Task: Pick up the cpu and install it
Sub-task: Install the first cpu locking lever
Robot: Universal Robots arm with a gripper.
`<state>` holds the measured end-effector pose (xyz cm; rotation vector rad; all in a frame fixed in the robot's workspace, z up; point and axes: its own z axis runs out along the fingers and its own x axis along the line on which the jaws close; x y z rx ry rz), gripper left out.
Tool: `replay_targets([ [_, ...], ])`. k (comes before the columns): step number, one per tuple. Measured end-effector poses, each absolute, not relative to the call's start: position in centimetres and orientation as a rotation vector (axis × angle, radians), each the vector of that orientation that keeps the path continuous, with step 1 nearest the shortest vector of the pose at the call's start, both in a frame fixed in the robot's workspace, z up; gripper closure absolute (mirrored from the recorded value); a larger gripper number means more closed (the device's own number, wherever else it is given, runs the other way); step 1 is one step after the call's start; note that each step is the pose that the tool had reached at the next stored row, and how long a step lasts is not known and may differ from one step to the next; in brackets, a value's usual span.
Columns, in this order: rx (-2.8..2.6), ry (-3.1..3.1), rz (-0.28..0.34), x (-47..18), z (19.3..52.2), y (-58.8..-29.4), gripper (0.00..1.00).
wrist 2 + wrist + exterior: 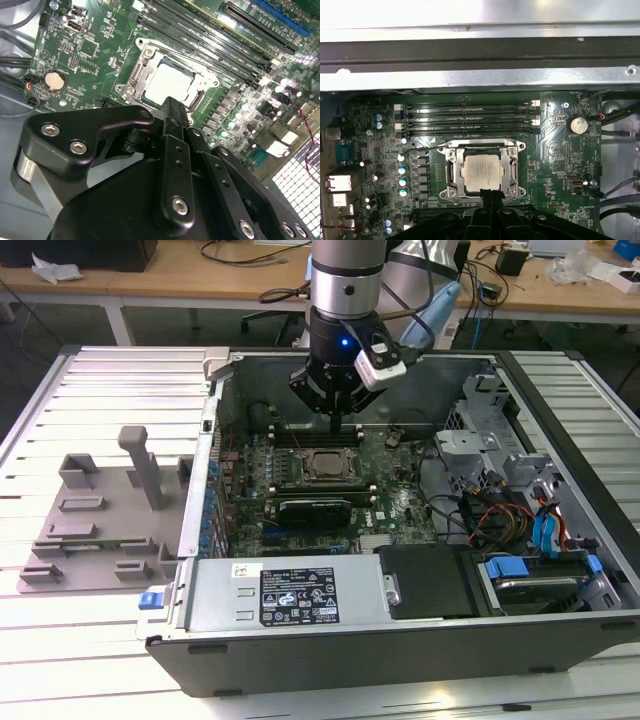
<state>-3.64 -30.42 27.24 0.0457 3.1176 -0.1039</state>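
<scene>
Far on the exterior view's left, a big grey plastic tray w/ upright posts (100, 525) sits on the white slatted table (60, 640), just beside the open dark-grey metal PC case (400, 652). Moving right, inside the case lies the green motherboard (395, 485). The cpu (481, 172), a small flat square chip w/ pale silvery top, lies flat in the square metal-framed socket (451, 172), next to the long black memory slots (470, 117). The black two-finger gripper (335, 418) hangs close over the socket's edge. Its jaws look pressed together w/ nothing between them, and there's no contact w/ the chip as far as I can tell. Handling, my guess: chip is light, stiff and thin, w/ a slick lid and a fragile underside, so take it by two opposite side edges, not the face. Edges: the frame hugs the chip all round, so little rim is exposed. Slots sit on both sides, approx just beside the socket, w/ a black expansion card beyond the near-side ones. Room is open from above and the case walls are well apart. Furthest right is a silver drive cage w/ blue tabs (545, 530) and loose cables (478, 520), well apart from the socket.
</scene>
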Motion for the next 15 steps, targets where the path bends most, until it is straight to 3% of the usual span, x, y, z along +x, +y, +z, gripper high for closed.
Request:
replay_targets([
  [15,-0.138,3.111,-0.102,-3.64,27.24,-30.42,0.89],
])
